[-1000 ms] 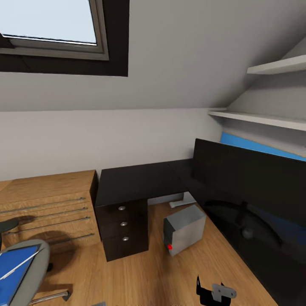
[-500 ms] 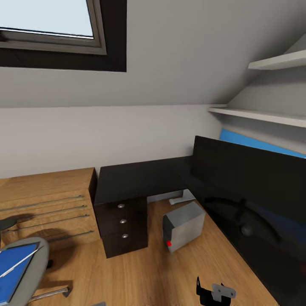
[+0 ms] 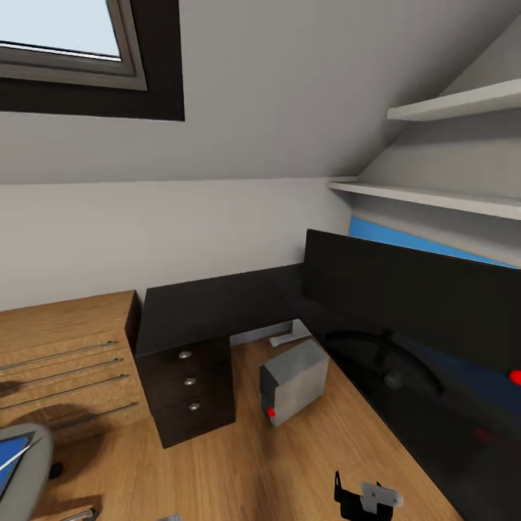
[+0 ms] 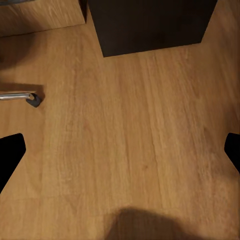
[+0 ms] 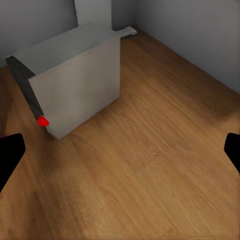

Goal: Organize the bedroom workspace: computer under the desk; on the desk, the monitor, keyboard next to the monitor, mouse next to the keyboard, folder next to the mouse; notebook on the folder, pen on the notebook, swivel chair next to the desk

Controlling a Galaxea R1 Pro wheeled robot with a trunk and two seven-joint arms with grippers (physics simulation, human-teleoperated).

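Where the slanted ceiling meets the low wall: bedroom corner
Counter [image 3: 210, 307]: black, drawers under its left end
Monitor [image 3: 412, 289]: standing along the counter's right wing
Computer [image 3: 293, 381]: on the floor beneath the counter's inner corner
Chair [image 3: 22, 456]: grey seat, on the floor left of the counter
Left tool [image 4: 120, 150]: fingers apart
Right tool [image 5: 120, 152]: fingers apart

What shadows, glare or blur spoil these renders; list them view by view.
Head view: sharp, evenly lit, a faint reflection on the glossy counter. Left wrist view: a soft dark shadow on the wooden floor at the near edge. Right wrist view: the computer looks slightly soft, with dim shading on the boards past it.
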